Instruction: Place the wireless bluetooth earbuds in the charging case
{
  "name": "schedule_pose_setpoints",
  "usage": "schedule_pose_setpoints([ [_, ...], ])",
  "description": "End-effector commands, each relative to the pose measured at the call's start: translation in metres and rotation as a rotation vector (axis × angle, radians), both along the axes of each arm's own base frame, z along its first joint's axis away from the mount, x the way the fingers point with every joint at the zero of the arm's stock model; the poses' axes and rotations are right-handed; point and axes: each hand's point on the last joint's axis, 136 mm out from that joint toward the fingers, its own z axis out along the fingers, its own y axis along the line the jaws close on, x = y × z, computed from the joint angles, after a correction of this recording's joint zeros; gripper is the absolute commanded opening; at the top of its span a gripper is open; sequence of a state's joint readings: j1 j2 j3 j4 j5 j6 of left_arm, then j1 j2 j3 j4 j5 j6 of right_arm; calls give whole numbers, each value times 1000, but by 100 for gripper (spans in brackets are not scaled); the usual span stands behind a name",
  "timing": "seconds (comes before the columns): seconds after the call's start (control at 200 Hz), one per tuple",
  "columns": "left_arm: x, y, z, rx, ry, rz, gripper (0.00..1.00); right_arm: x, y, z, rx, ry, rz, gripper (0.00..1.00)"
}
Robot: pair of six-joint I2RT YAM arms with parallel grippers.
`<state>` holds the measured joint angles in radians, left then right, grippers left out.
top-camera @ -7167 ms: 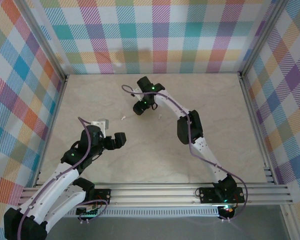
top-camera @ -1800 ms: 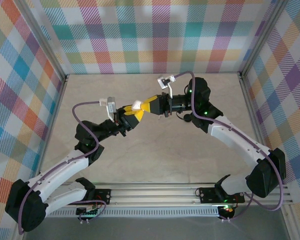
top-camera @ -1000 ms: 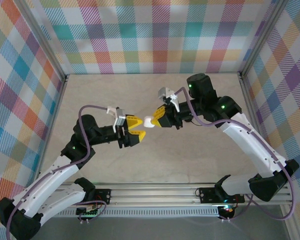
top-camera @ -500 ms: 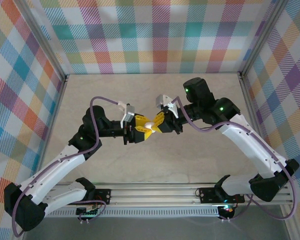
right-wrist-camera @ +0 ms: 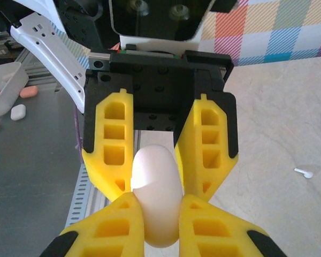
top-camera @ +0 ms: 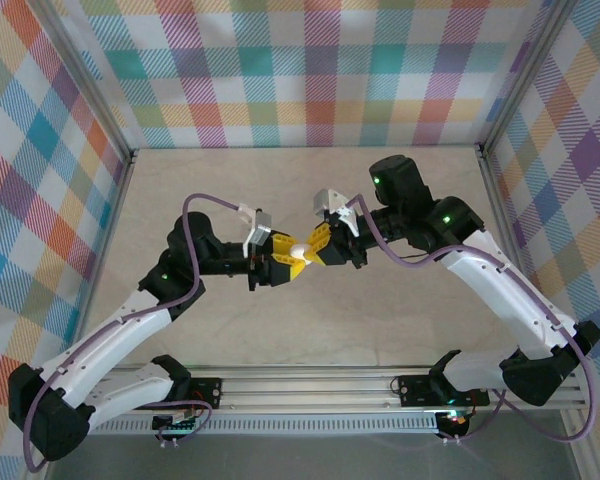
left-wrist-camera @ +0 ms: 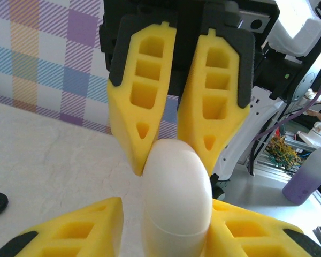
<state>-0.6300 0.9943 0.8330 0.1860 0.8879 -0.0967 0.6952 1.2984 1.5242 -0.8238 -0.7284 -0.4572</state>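
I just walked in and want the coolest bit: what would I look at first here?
The left gripper and the right gripper meet nose to nose above the middle of the table, the right one pinching one white egg-shaped case, the left one closing around it. In the right wrist view, a tiny white earbud lies on the table off to the side.

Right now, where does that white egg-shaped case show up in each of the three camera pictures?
Top external: the white charging case sits at the centre of the picture, small.
Left wrist: lower centre, large and close.
Right wrist: lower centre, also close.
Shared landmark: the yellow fingers, which flank the case on both sides in every view.
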Motion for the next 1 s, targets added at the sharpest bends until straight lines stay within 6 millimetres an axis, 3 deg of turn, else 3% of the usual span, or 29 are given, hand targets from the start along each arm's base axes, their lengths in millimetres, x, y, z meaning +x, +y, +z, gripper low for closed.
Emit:
schedule_pose_setpoints([
  [0.0, -7, -4, 7, -19, -12, -44, 37, -9, 0, 12, 43, -36, 37, 10],
  [0.09, -7, -5, 7, -19, -11, -49, 32, -9, 0, 11, 39, -31, 39, 10],
  [0.255, -8, -4, 9, -23, -20, -41, 11, -8, 1, 7, 31, -20, 38, 11],
  [0.4, -9, 0, 5, -22, -41, -18, 2, 1, 3, 11, 38, -14, -16, 27],
  [0.625, -13, 6, -4, -18, -83, 7, 0, 15, 5, 6, 15, -4, -87, 39],
  [0.8, -15, 8, -10, 0, -83, 8, 0, 33, 8, -5, -34, 29, -167, 42],
  [1.0, -17, 13, -9, -6, -102, 30, 0, 31, 15, -12, -44, 111, -139, 51],
])
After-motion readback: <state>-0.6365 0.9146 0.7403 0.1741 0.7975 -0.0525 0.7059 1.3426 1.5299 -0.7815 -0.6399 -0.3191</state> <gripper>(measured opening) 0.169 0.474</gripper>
